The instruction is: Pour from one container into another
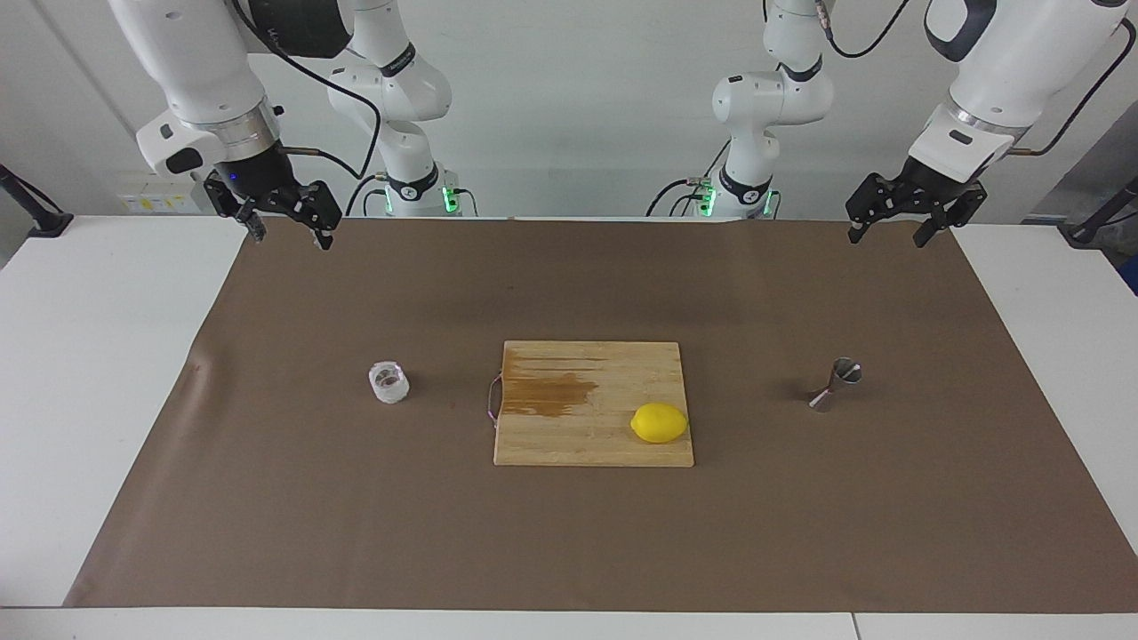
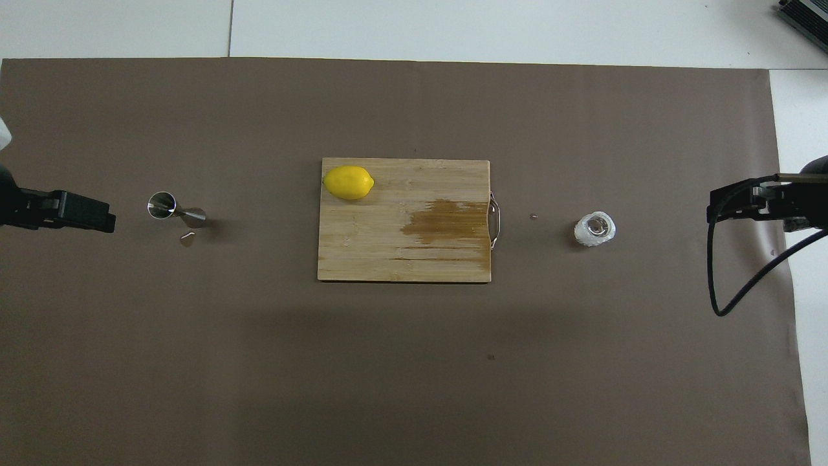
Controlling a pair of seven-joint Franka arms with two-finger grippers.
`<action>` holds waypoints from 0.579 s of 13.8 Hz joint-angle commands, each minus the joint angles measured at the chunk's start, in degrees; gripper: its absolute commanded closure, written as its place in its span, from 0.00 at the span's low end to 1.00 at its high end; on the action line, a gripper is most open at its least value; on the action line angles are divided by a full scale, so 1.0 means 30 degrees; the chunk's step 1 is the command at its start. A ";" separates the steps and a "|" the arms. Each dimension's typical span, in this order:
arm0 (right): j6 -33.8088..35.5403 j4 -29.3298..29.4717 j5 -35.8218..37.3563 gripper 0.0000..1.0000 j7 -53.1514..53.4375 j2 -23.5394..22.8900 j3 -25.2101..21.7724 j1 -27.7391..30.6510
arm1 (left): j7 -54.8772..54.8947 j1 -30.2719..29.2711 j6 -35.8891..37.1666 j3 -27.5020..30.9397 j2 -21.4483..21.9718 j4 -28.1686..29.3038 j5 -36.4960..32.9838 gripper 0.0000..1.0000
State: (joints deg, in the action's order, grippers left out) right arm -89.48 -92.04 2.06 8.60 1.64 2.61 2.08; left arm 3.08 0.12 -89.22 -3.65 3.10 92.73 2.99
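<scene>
Toward the right arm's end of the bench (image 1: 107, 373) stands the glass cup (image 1: 388, 381), upright on the brown mat (image 1: 569, 533). Beside it lies the cutting board (image 1: 594, 404) with a lemon (image 1: 659, 423) on it. Toward the left arm's end stands the jigger (image 1: 837, 383). Both arms wait: the right claw (image 1: 286, 224) and the left claw (image 1: 896, 229) hang spread, holding nothing, over the middle of the mat's short ends.

Both arms wait raised, wrists bent down. The left gripper (image 1: 900, 229) hangs over the mat at its own end, fingers apart; the right gripper (image 1: 292, 227) likewise.
</scene>
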 commanded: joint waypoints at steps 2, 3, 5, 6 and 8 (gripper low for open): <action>0.0121 -0.0200 -0.0422 0.00 0.0121 0.0302 0.0156 0.0301 | 0.0526 -0.0188 0.0324 -0.0014 -0.0037 -0.0235 -0.0116 0.00; 0.0120 -0.0200 -0.0422 0.00 0.0121 0.0302 0.0156 0.0301 | 0.0525 -0.0188 0.0354 -0.0015 0.0021 -0.0177 -0.0087 0.00; 0.0120 -0.0200 -0.0422 0.00 0.0092 0.0302 0.0156 0.0301 | 0.0613 -0.0188 0.0442 -0.0044 0.0051 -0.0147 -0.0087 0.00; 0.0120 -0.0200 -0.0422 0.00 0.0120 0.0302 0.0156 0.0301 | 0.0613 -0.0043 0.0472 -0.0015 0.0051 -0.0147 -0.0087 0.00; 0.0120 -0.0200 -0.0422 0.00 0.0120 0.0302 0.0156 0.0301 | 0.0408 0.0105 0.0268 -0.0044 0.0051 -0.0118 -0.0087 0.00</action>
State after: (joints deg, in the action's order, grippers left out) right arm -89.48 -92.04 2.06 8.60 1.64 2.61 2.08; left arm 3.88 0.19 -89.03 -3.70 3.10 92.72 2.99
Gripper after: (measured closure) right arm 0.000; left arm 0.000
